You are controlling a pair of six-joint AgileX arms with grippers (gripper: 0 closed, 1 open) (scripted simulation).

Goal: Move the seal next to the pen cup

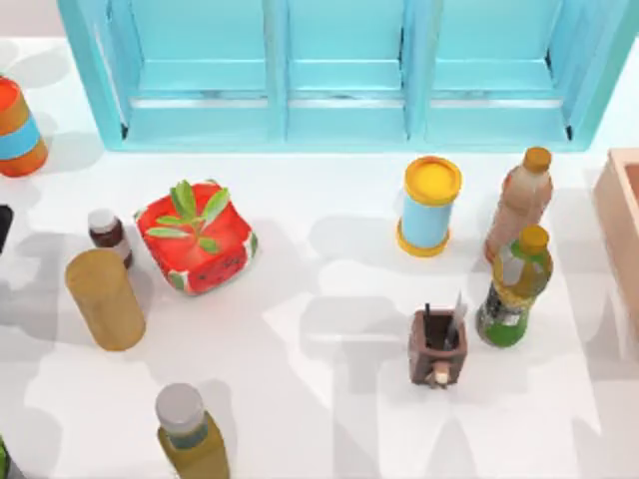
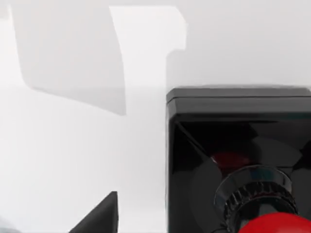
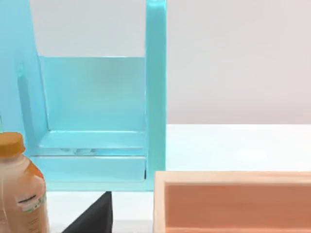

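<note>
The seal (image 2: 238,160), a black square block with a glossy red knob, sits very close in the left wrist view on the white table. One dark fingertip (image 2: 99,216) of my left gripper shows beside it, apart from the block. A black sliver (image 1: 3,228) at the top view's far left edge may be the same seal; I cannot tell. The pen cup (image 1: 437,347), a small brown square holder with thin pens and a pale front knob, stands right of centre. A dark fingertip (image 3: 92,216) of my right gripper shows near a wooden box (image 3: 233,201).
A teal shelf (image 1: 339,70) spans the back. A watermelon pot (image 1: 200,239), tan cylinder (image 1: 105,299) and small brown bottle (image 1: 107,232) stand at the left. A yellow-blue can (image 1: 429,207), orange bottle (image 1: 519,200) and green bottle (image 1: 516,286) crowd the pen cup. The wooden box (image 1: 624,230) is far right.
</note>
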